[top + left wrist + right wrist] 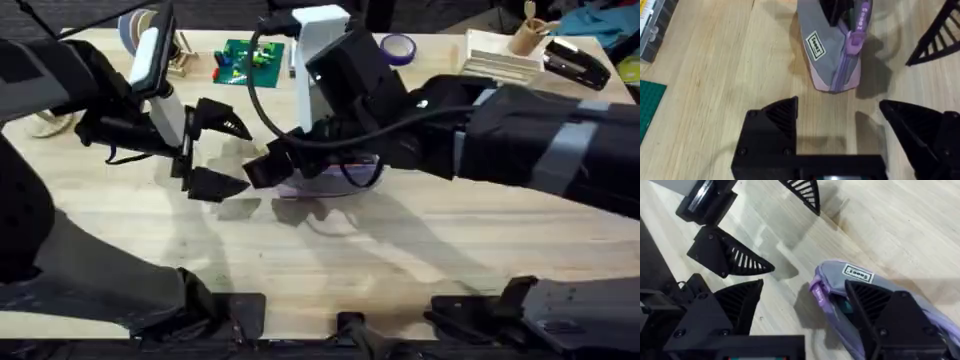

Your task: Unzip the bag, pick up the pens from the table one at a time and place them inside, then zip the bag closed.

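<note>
The lilac bag (335,182) lies mid-table under my right arm, grey panel with a white label showing (822,47). Its zipper (852,40) is parted at the far end, the purple pull hanging near the bag's tip (816,291). My right gripper (805,287) is open, one finger (890,312) at the bag's opening and the other beside the bag over bare wood. Something teal-green shows inside the opening (845,306); I cannot tell if it is a pen. My left gripper (240,157) stands open and empty just left of the bag, facing its zipped end (839,105). No pens lie on the table in view.
At the back stand a green building-block plate (250,58), a purple tape roll (398,47), stacked white trays (500,62), a cup of wooden utensils (525,35) and a black stapler (575,62). Bare wood lies in front of the bag.
</note>
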Motion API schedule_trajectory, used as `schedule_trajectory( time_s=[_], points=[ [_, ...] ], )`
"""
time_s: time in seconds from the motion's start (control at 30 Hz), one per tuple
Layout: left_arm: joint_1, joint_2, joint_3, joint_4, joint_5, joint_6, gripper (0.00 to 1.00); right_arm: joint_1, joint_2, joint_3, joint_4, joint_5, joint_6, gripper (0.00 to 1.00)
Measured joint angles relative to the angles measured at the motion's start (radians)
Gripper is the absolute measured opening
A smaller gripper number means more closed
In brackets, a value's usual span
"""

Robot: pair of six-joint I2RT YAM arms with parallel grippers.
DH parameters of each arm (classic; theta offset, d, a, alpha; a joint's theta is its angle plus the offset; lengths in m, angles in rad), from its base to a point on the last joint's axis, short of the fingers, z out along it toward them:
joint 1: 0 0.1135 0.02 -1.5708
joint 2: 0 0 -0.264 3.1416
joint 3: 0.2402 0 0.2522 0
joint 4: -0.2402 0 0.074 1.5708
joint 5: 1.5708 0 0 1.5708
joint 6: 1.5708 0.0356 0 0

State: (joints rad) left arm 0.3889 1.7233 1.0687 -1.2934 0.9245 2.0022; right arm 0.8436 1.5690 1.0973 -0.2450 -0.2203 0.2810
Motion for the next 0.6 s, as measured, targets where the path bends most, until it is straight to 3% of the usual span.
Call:
schedule_trajectory(
  time_s=[0.23, 0.6],
  points=[
    [0.000, 0.000, 0.000, 0.000, 0.000, 0.000, 0.993, 0.004, 0.029, 0.000, 0.021, 0.000, 0.000, 0.961],
    [0.000, 0.000, 0.000, 0.000, 0.000, 0.000, 0.993, 0.012, 0.039, 0.000, 0.027, 0.000, 0.003, 0.614]
  ],
)
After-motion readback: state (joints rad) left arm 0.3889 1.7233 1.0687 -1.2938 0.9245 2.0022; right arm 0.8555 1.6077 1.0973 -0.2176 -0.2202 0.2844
